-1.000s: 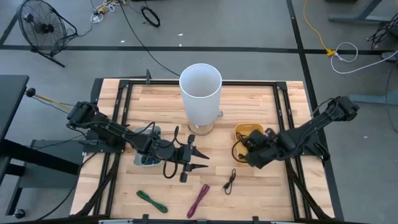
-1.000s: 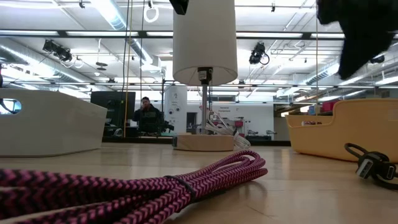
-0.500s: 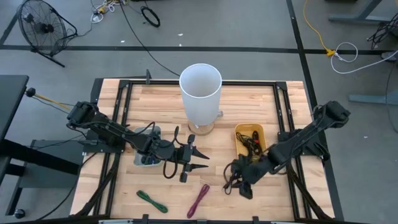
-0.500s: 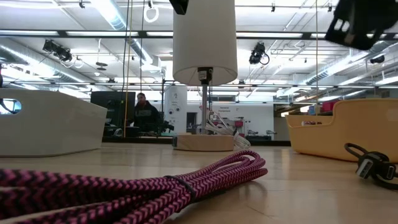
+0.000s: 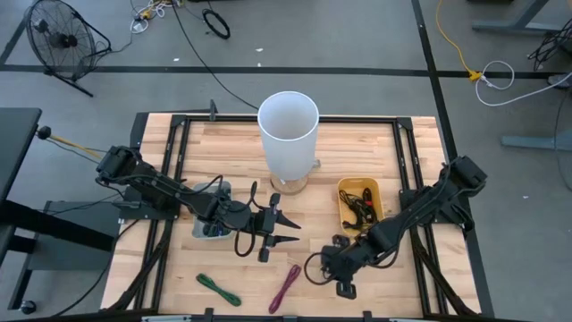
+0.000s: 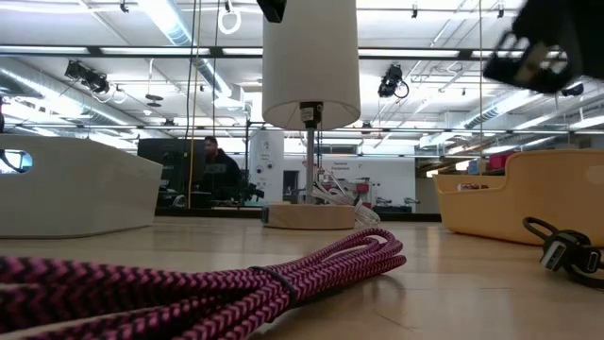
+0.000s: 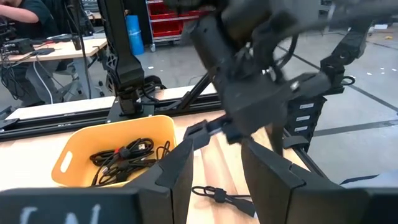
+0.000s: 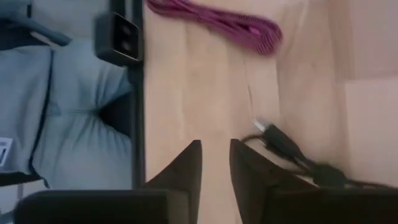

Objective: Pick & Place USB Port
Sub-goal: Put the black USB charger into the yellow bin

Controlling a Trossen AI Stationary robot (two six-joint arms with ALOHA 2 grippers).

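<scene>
A black USB cable (image 8: pixel 292 154) lies loose on the wooden table near its near edge; it also shows as the black cable (image 7: pixel 225 198) and the black cable (image 6: pixel 566 251). My right gripper (image 8: pixel 216 144) is open and hovers over the table just beside this cable, touching nothing; in the high view the right gripper (image 5: pixel 329 268) covers most of it. A yellow bin (image 5: pixel 343 190) with more black cables stands behind it. My left gripper (image 5: pixel 293 231) waits open at mid-table, near a white bin (image 5: pixel 207 229).
A tall white lamp shade on a wooden base (image 5: pixel 288 134) stands at the table's middle. A pink braided cable (image 5: pixel 286 288) and a green cable (image 5: pixel 217 288) lie near the near edge. Black frame rails (image 5: pixel 427 268) run along the table's sides. A person (image 6: pixel 219 170) stands far behind.
My right gripper has swung from over the yellow bin toward the table's near edge and leftward, dropping lower until it hangs over the loose black cable. The cable itself has stayed where it lay.
</scene>
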